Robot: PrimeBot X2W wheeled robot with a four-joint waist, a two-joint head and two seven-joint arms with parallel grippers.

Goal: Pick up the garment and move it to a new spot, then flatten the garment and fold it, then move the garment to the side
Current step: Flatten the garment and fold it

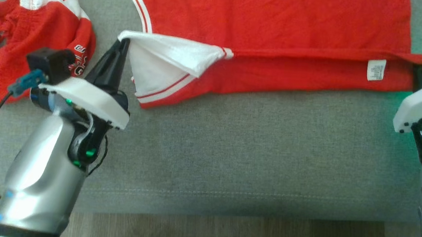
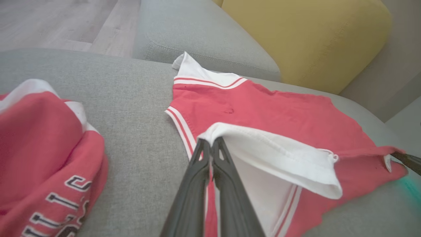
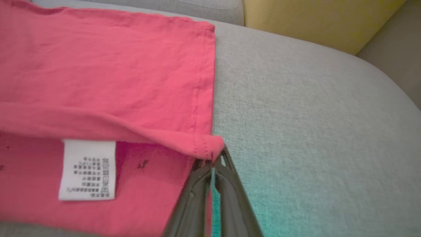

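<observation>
The garment [image 1: 275,23] is a red top with white, red-striped sleeves, spread across the grey cushion. Its near edge is lifted and doubled over towards the back, so a white care label [image 1: 376,69] shows. My left gripper [image 1: 125,40] is shut on the white sleeve corner at the garment's left end; in the left wrist view the garment [image 2: 263,112] rises to the pinched tips of the left gripper [image 2: 210,142]. My right gripper [image 1: 419,65] is shut on the red hem corner at the right end, seen close in the right wrist view as the right gripper [image 3: 213,161] holding the garment [image 3: 98,65].
A second red and white garment with lettering [image 1: 28,45] lies bunched at the cushion's left end. The grey cushion [image 1: 249,154] has its front edge towards me, with wooden floor [image 1: 226,233] below it. A yellow cushion [image 2: 312,36] stands behind the seat.
</observation>
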